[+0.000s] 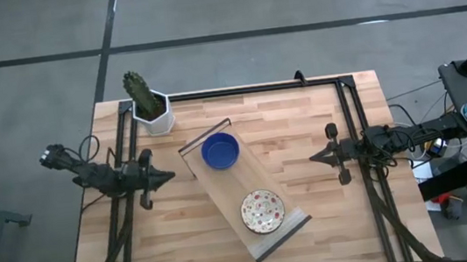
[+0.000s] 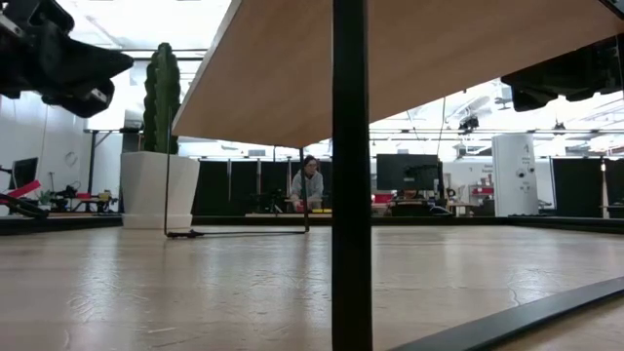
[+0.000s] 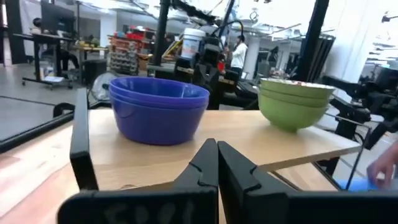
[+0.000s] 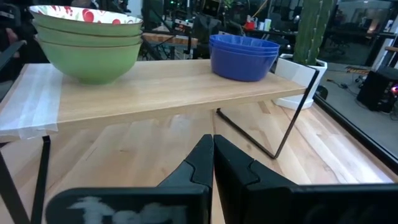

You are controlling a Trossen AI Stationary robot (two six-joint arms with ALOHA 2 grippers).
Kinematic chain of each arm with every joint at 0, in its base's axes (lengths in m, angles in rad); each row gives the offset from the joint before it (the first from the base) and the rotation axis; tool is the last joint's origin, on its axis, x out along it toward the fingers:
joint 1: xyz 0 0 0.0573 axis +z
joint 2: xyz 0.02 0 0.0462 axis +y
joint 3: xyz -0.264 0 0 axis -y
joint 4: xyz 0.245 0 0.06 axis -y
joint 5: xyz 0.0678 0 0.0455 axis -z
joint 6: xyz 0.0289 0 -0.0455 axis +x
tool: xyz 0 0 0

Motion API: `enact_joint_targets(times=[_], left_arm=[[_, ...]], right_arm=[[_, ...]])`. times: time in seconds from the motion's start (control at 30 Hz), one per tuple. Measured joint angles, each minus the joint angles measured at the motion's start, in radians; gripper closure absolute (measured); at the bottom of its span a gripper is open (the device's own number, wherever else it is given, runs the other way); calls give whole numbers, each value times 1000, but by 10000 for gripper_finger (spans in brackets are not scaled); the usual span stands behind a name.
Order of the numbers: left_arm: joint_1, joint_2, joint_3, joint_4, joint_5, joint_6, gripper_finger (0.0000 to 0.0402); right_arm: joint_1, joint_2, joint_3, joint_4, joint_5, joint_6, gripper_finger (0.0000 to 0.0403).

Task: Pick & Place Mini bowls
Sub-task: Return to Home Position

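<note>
A stack of cobalt blue mini bowls stands on the far end of a raised wooden shelf board. A second stack stands on its near end: bowls that are cream with a red-green floral pattern inside and green outside. My left gripper hovers shut to the left of the shelf and points at it. My right gripper hovers shut to the right of the shelf, also pointing at it. Neither gripper touches anything.
The shelf lies diagonally across the table's middle on thin black metal legs. A cactus in a white hexagonal pot stands at the far left. A black frame borders the table. A person sits in the room beyond.
</note>
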Motion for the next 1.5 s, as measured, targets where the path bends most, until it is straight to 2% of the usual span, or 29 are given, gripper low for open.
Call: enact_joint_targets(times=[1.5], left_arm=[[0, 22, -3, -10, -5, -3, 402]], right_arm=[[0, 2, 0, -1, 0, 0, 394]])
